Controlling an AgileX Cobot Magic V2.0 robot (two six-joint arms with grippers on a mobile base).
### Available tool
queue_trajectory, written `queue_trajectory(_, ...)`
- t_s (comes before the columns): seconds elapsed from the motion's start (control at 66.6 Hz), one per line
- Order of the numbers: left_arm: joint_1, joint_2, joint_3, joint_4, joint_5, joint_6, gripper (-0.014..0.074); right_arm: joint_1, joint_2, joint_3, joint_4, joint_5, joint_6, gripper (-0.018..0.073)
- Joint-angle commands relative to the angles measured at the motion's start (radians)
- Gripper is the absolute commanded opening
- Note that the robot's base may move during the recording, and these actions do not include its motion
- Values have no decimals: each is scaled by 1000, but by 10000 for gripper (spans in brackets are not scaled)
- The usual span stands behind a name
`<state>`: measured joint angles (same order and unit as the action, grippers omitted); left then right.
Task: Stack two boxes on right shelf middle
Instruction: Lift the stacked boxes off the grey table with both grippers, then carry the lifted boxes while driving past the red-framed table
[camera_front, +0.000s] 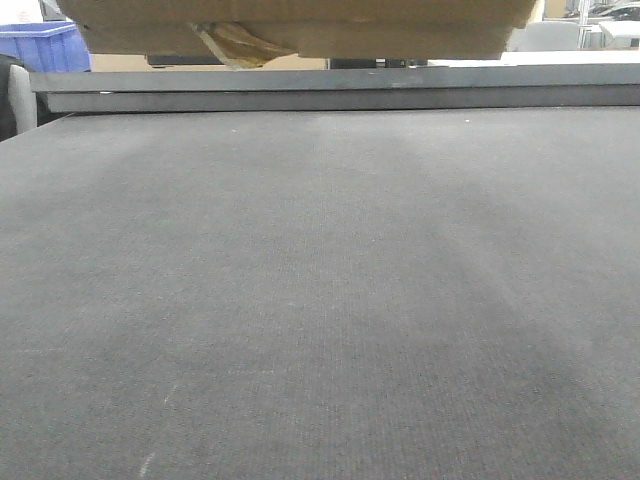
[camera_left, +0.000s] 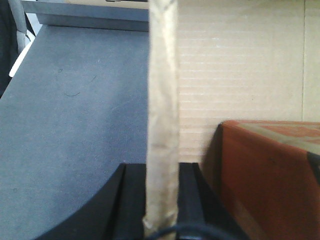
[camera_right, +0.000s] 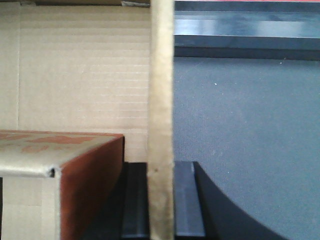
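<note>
The cardboard carton (camera_front: 300, 25) hangs at 12 o'clock in the front view, its underside clear of the grey bench (camera_front: 320, 300); how far it stands from the raised ledge (camera_front: 340, 90) along the far edge cannot be told. The left pincer (camera_left: 161, 200) is pinching the carton's left wall, a thin upright edge between 2 dark fingers (camera_left: 132, 205); the right pincer (camera_right: 161, 200) is pinching the opposite wall in the same manner. The red box (camera_left: 270, 175) appears to sit inside the carton, at 4 o'clock in the left wrist view and 8 o'clock in the right one. The main risk, as I judge it, is the grip itself: each pincer bites only a thin strip of corrugated wall, so the board could bend, tear or slip out under the load. If 1 arm moves faster or higher than the other, the carton would twist or tip and the red box would slide to the low side. The ledge could catch the carton's bottom if it is carried forward too low. A blue crate (camera_front: 45, 45) at 10 o'clock lies well apart and poses little threat.
</note>
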<state>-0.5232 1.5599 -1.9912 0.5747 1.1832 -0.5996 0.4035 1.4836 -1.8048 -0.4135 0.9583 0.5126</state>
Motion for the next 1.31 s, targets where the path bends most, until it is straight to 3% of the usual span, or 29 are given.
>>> queue_trajectory(0.0, 0, -18, -13, 38, -21, -7, -111, -2, -17, -10, -42, -53, 3, -167)
queue_trajectory(1.291, 0, -18, -13, 40, -23, -7, -111, -2, -17, -10, -42, -53, 3, -167)
